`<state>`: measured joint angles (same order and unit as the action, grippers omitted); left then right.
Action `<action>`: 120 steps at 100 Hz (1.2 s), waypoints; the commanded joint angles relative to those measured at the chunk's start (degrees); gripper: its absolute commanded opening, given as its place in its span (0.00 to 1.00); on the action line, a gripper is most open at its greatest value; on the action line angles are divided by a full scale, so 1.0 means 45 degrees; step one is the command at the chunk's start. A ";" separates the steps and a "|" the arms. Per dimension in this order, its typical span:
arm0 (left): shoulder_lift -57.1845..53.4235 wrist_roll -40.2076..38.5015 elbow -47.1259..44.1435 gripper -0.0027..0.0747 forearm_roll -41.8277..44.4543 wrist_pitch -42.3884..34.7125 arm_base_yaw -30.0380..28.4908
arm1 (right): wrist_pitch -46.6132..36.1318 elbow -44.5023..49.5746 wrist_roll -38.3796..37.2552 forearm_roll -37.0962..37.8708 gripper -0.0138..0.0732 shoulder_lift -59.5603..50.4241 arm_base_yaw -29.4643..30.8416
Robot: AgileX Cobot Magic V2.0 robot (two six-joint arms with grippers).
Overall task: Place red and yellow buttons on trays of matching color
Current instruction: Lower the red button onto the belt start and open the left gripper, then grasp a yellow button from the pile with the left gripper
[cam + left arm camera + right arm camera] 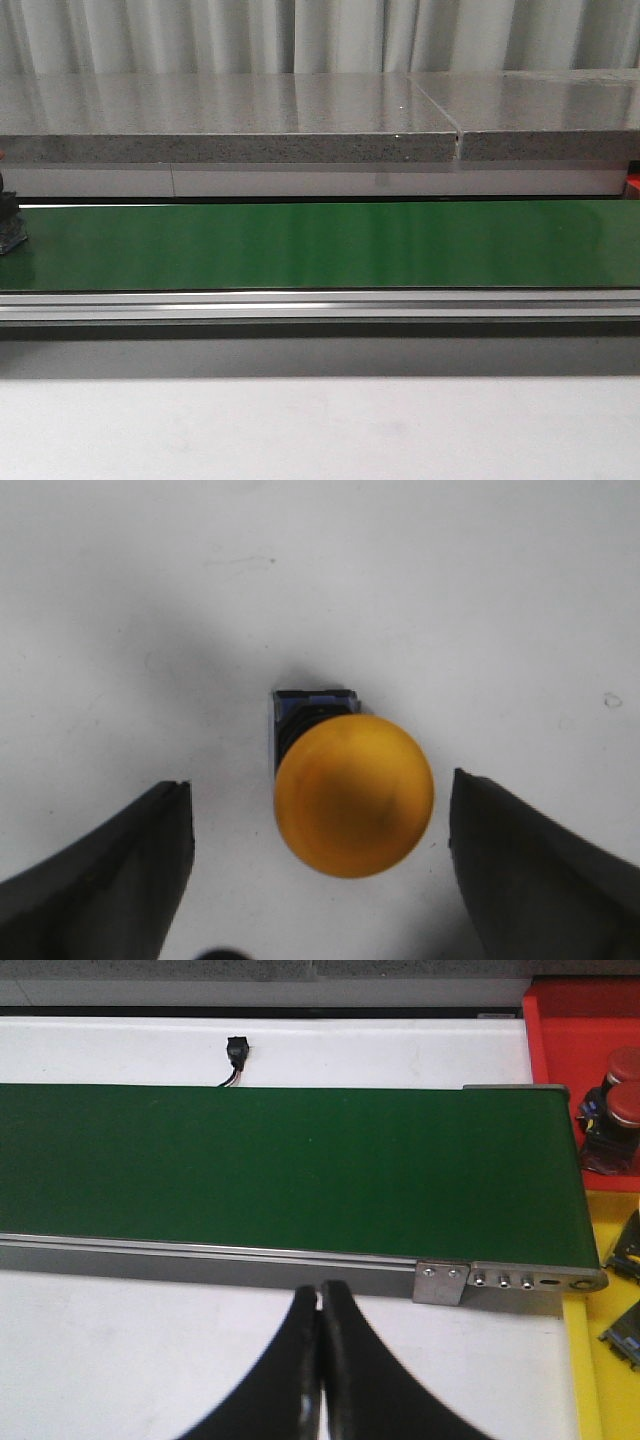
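The yellow button (354, 795) between my left fingers (105, 875) has a smooth plastic-looking dome with a soft sheen, and my fingers look like matt black plastic. The green belt (320, 245) is smooth and a bit glossy, edged by a brushed metal rail (320, 305). The stone-look slab (230, 125) behind is speckled and polished, the white tabletop (320, 570) matt. The red tray (580, 1020) looks like plain plastic.

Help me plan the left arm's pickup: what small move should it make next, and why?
Probably close the left hand on the yellow button. In the left wrist view the button stands on the white table between the two open fingers, with a gap on each side, so nothing grips it yet.
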<state>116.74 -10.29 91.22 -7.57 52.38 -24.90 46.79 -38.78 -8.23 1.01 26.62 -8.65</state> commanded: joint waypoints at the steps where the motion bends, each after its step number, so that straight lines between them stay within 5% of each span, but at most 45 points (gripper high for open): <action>1: -0.0574 -0.0115 0.0397 0.70 -0.0193 -0.0616 -0.0046 | -0.0879 -0.0300 0.0159 0.0028 0.08 0.0032 -0.0018; 14: -0.0574 -0.0115 0.0397 0.65 -0.0193 -0.1033 -0.0046 | -0.0879 -0.0300 0.0159 0.0028 0.08 0.0032 -0.0018; 52: -0.0635 -0.0115 0.0397 0.26 -0.0168 -0.0960 -0.0046 | -0.0879 -0.0300 0.0159 0.0028 0.08 0.0032 -0.0018; 120: -0.4882 0.0671 -0.3132 0.20 0.1134 -0.1833 0.0733 | -0.0879 -0.0300 0.0159 0.0028 0.08 0.0032 -0.0018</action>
<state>100.40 -8.88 77.93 -2.28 46.92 -22.63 46.79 -38.78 -8.23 1.01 26.62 -8.65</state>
